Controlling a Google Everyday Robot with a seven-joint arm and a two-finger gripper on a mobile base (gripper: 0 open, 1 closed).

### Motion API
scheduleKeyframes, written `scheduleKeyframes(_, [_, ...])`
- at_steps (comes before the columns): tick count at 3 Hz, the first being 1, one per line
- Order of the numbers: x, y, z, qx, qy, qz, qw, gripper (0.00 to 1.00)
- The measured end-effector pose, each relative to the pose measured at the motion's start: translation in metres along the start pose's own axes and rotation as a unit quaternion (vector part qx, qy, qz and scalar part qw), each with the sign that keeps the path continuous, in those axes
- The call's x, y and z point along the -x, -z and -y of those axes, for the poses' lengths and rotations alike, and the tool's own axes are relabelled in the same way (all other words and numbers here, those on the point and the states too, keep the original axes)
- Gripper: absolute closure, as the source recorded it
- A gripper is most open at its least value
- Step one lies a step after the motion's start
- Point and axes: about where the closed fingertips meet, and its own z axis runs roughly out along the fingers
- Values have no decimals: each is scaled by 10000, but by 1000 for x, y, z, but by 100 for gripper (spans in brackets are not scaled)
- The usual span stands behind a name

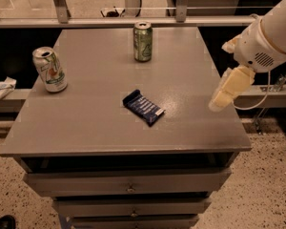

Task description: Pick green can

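Note:
The green can (pixel 143 42) stands upright near the far edge of the grey table (pixel 86 128), a little right of the middle. It has an olive-green patterned body and a silver top. My gripper (pixel 220 100) hangs from the white arm at the right, over the table's right edge. It points down and left and holds nothing. It is well to the right of the can and nearer the front.
A white-and-silver can (pixel 49 69) stands at the table's left edge. A dark blue snack packet (pixel 144 107) lies flat near the middle. Drawers (pixel 128 182) sit under the tabletop. A rail (pixel 86 22) runs behind the table, and a white crumpled item (pixel 1 88) lies on the left ledge.

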Motion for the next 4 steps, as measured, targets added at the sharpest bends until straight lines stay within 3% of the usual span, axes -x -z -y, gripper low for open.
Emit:
scheduleKeyframes(1, [27, -37, 28, -41, -156, 837, 9964, 0])
scheduleKeyframes(2, [64, -65, 50, -111, -254, 1683, 9854, 0])
scheduleKeyframes(3, [101, -79, 64, -199, -243, 2401, 9702, 0])
scheduleKeyframes(4, [101, -79, 64, -199, -243, 2401, 9702, 0])
